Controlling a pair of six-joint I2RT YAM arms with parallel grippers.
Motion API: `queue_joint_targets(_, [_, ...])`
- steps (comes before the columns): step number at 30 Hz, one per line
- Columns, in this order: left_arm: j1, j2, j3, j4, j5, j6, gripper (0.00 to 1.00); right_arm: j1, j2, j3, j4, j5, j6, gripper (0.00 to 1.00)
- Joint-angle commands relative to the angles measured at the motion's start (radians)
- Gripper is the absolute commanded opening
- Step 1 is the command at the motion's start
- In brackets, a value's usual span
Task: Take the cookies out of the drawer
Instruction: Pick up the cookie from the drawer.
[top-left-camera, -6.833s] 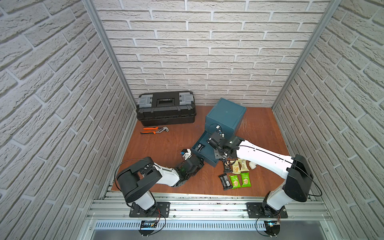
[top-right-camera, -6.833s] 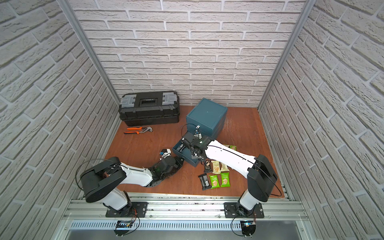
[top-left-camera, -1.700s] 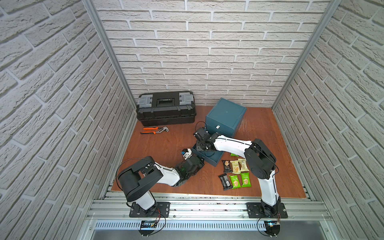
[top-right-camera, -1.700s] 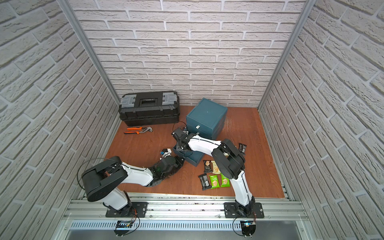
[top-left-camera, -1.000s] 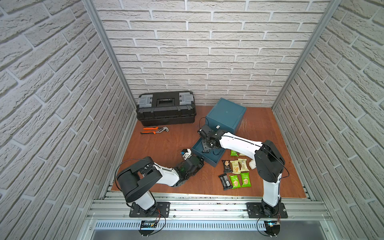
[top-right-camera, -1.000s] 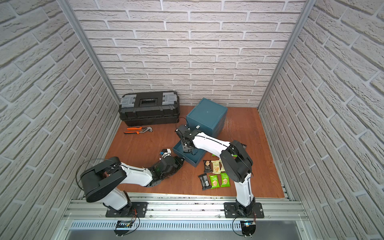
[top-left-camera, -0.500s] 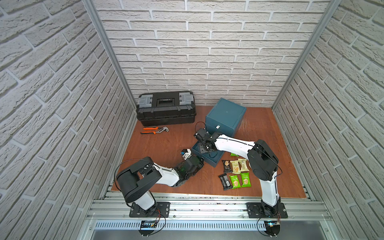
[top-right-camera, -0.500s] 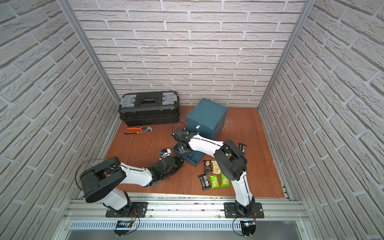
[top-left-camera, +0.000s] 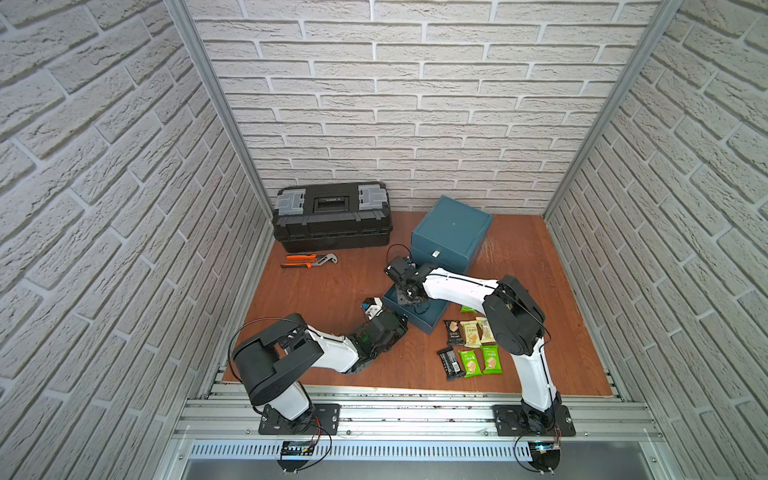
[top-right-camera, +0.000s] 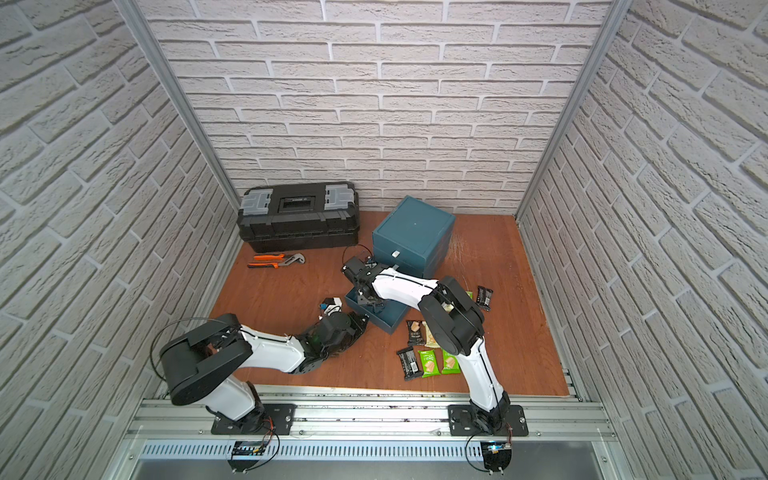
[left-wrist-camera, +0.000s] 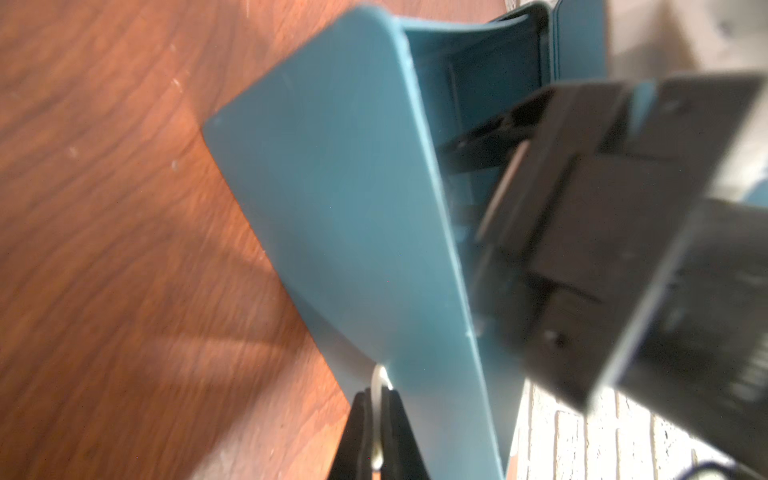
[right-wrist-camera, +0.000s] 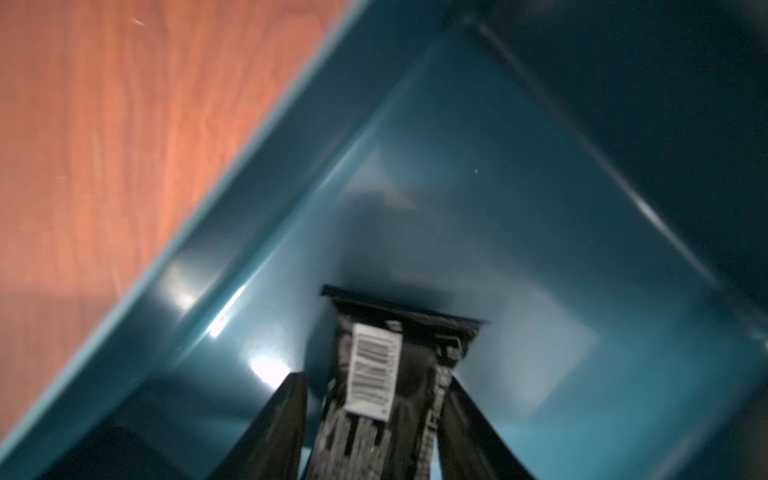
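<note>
The teal drawer (top-left-camera: 436, 319) stands pulled out of its cabinet (top-left-camera: 451, 228). My left gripper (left-wrist-camera: 376, 395) is shut on the drawer's small white handle (left-wrist-camera: 377, 379) at the front wall (left-wrist-camera: 332, 199); in a top view it (top-left-camera: 402, 322) lies low at that wall. My right gripper (right-wrist-camera: 372, 386) reaches down inside the drawer (right-wrist-camera: 519, 249), closing around a black cookie packet (right-wrist-camera: 399, 332) with a white barcode label. In both top views it (top-left-camera: 409, 297) (top-right-camera: 368, 301) hangs over the drawer's inside. Several cookies (top-left-camera: 469, 345) (top-right-camera: 424, 353) in black, cream and green wrappers lie on the table beside the drawer.
A black toolbox (top-left-camera: 332, 216) stands at the back wall, with orange-handled pliers (top-left-camera: 309, 261) in front of it. One more black packet (top-right-camera: 484, 297) and a green one (top-left-camera: 467, 308) lie right of the drawer. Brick walls close in three sides.
My right gripper has swung from the drawer's back end to its left part, dropped into it, and its jaws, now wider apart, are closing around the black packet. The left arm has stayed put.
</note>
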Motion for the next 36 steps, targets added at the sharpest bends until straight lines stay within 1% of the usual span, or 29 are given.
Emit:
queue_joint_targets(1, [0.010,0.001,-0.005,-0.039,0.001,0.019,0.00,0.003,0.004,0.013,-0.004,0.013,0.016,0.47])
queue_joint_targets(8, [0.010,0.001,-0.005,-0.040,0.000,0.021,0.00,0.001,-0.001,0.010,-0.010,0.018,-0.012,0.35])
queue_joint_targets(14, [0.010,0.000,-0.005,-0.040,-0.001,0.020,0.00,0.000,-0.059,0.001,-0.018,0.008,-0.063,0.23])
queue_joint_targets(20, [0.010,-0.006,-0.006,-0.042,-0.005,0.023,0.00,0.011,-0.153,-0.033,-0.046,0.001,-0.106,0.22])
queue_joint_targets(21, [0.010,-0.008,-0.006,-0.042,-0.007,0.023,0.00,0.011,-0.197,-0.042,-0.051,-0.002,-0.111,0.22])
queue_joint_targets(29, [0.011,-0.011,-0.005,-0.045,-0.009,0.025,0.00,0.035,-0.385,-0.134,-0.119,-0.032,-0.134,0.20])
queue_joint_targets(36, [0.016,-0.029,0.007,-0.076,-0.010,0.041,0.00,0.036,-0.615,-0.257,-0.220,-0.031,-0.151,0.20])
